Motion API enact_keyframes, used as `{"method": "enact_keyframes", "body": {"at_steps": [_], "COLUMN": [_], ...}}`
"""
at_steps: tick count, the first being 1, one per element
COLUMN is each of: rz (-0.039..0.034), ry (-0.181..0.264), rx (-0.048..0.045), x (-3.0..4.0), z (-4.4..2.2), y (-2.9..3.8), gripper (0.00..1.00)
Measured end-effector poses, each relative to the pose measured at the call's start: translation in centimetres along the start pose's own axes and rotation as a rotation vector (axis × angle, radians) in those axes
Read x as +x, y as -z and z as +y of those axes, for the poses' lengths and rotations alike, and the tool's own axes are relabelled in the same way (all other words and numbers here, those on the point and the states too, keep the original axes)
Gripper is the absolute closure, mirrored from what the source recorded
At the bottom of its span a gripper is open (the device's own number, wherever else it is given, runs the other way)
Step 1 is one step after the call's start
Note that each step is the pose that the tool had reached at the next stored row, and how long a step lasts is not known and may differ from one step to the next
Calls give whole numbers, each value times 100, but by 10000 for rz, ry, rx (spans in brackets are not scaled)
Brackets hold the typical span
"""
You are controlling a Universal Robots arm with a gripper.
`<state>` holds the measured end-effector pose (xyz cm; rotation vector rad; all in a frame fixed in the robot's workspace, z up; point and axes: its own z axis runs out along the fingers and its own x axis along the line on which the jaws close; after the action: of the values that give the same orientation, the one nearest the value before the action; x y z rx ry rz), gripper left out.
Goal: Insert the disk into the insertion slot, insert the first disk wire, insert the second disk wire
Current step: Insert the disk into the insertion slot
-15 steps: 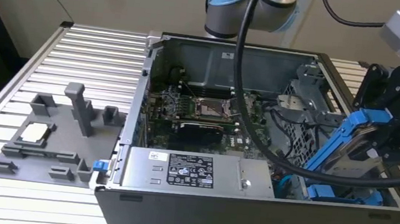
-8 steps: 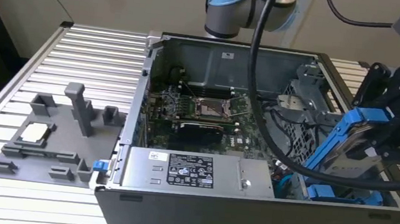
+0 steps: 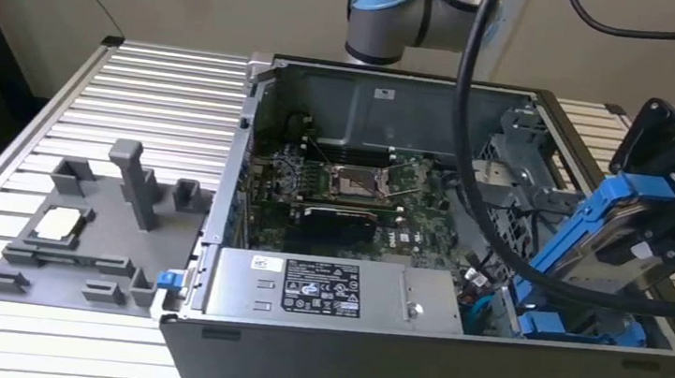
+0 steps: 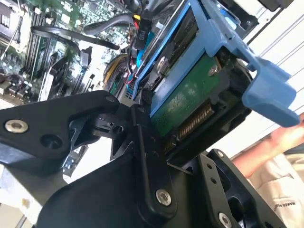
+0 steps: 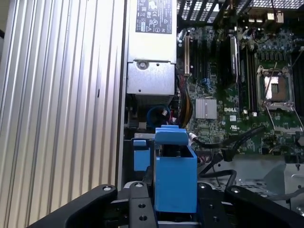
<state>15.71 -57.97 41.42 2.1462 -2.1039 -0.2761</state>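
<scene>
The disk (image 3: pixel 602 238), a metal drive in a bright blue carrier frame, hangs tilted over the right end of the open computer case. My gripper (image 3: pixel 658 223) is shut on it, with black fingers (image 4: pixel 148 156) clamping both sides. In the second wrist view the disk's green circuit board (image 4: pixel 190 97) and connector edge face the camera. The first wrist view shows the carrier's blue end (image 5: pixel 175 175) between the fingers. The insertion slot (image 3: pixel 507 227), a grey perforated metal bay, lies just below and beside the disk's lower end. Loose cables with a black plug (image 4: pixel 141 34) lie near it; which are the disk wires I cannot tell.
A grey power supply box (image 3: pixel 315 290) sits along the case's front wall, the motherboard (image 3: pixel 351 186) behind it. A grey plastic fixture tray (image 3: pixel 82 228) with upright posts stands on the ribbed table (image 3: pixel 135 83) at the exterior view's left. A person's hand (image 4: pixel 280 142) is nearby.
</scene>
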Motion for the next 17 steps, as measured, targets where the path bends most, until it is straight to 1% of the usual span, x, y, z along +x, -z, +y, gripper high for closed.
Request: {"method": "enact_keyframes", "body": {"at_steps": [3, 4, 7, 9, 11, 14, 15, 17], "rz": [-6, -10, 7, 7, 5, 2, -2, 1], "ry": [-8, -10, -17, -19, -22, -30, -30, -30], "rx": [-197, -252, -315, -362, -450, -633, -663, -667], "x": [-1, 0, 0, 2, 3, 4, 4, 7], "z": [-4, -9, -36, -67, -94, -122, -132, -149], "y": [43, 45, 31, 17, 6, -8, -21, -42], "gripper": [67, 67, 67, 67, 67, 67, 67, 67]}}
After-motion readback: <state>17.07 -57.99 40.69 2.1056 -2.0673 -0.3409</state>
